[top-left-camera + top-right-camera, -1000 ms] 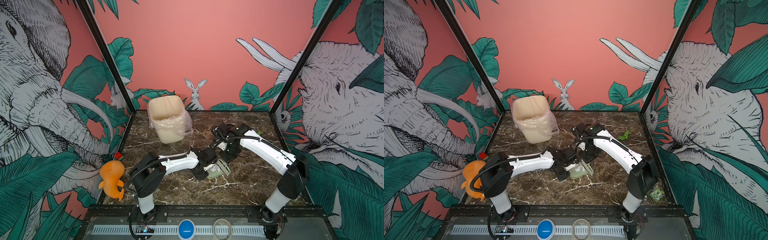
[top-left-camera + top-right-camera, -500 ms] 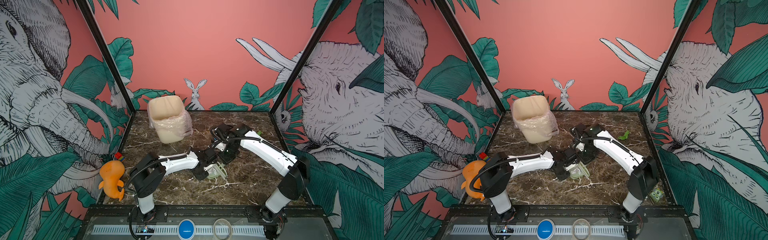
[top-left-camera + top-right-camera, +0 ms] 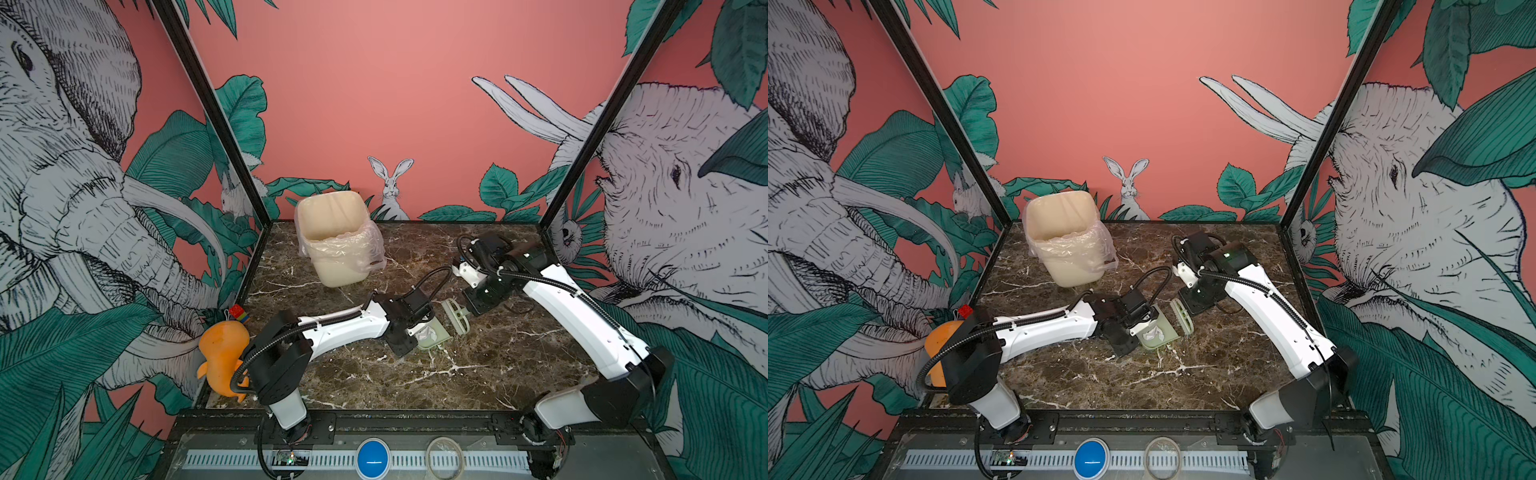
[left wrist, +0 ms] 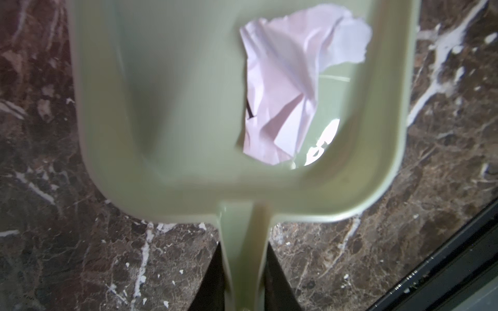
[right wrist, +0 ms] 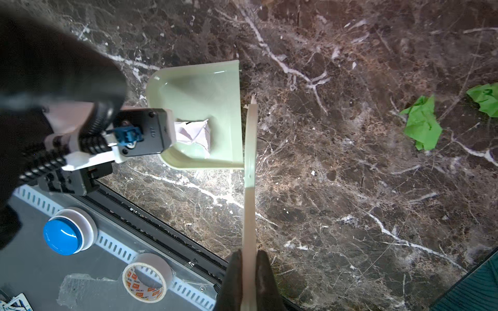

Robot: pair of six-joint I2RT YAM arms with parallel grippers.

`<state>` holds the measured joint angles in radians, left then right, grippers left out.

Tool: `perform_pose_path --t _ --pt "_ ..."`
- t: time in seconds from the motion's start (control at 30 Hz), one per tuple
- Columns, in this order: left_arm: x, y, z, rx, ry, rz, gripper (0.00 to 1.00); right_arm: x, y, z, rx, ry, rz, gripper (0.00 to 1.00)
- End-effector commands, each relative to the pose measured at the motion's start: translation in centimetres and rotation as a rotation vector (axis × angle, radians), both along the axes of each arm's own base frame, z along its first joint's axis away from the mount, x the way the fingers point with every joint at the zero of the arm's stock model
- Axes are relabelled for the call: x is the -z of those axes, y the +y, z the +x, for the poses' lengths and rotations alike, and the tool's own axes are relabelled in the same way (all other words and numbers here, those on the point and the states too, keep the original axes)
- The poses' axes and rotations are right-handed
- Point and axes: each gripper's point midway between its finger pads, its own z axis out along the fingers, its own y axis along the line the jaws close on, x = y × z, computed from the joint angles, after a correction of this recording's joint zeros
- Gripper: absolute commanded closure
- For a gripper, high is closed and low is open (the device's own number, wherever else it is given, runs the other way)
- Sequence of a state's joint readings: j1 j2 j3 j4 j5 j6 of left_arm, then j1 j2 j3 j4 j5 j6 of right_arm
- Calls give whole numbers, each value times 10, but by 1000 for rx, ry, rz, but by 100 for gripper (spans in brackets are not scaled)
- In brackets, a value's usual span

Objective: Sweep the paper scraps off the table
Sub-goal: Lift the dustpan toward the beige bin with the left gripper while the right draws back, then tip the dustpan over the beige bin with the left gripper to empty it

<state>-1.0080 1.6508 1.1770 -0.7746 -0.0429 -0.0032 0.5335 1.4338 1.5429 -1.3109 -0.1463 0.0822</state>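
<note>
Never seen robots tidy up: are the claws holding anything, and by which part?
The left gripper grips the dustpan by its handle; the right gripper grips the brush by its handle.

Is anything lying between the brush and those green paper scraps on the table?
Nothing visible. In the right wrist view only bare table lies between the brush, held by the right pincer, and the green paper scraps. The dustpan sits on the brush's other side.

From high at the front, looking down over the whole table (image 3: 478, 374) in both top views; from the wrists, close above it, sharing the dustpan (image 4: 161, 121)
</note>
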Motion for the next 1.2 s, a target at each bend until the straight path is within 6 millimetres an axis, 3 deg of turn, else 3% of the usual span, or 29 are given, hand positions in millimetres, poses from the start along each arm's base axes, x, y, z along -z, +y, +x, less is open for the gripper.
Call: perform_pose_path --t 0.0,0.23,0.47,0.63,0.87,1.13,1.17 --pt "-27 8 1 -30 -40 -41 86 -7 -15 -2 40 -20 41 100" --pt "-81 28 10 -103 -62 -109 86 0 -34 -5 101 -14 72 100" --pt "-153 59 23 -173 -123 -152 85 9 -37 -5 121 -4 110 100" --pt "-191 78 35 -218 -156 -177 85 13 -35 -3 118 4 131 100" --pt "-227 117 64 -320 -229 -167 85 17 -32 -2 106 17 147 100" --pt "-247 170 99 -466 -298 -149 85 17 -30 -6 98 19 172 100" --pt "-250 178 103 -483 -313 -136 85 26 -31 -10 99 47 165 100"
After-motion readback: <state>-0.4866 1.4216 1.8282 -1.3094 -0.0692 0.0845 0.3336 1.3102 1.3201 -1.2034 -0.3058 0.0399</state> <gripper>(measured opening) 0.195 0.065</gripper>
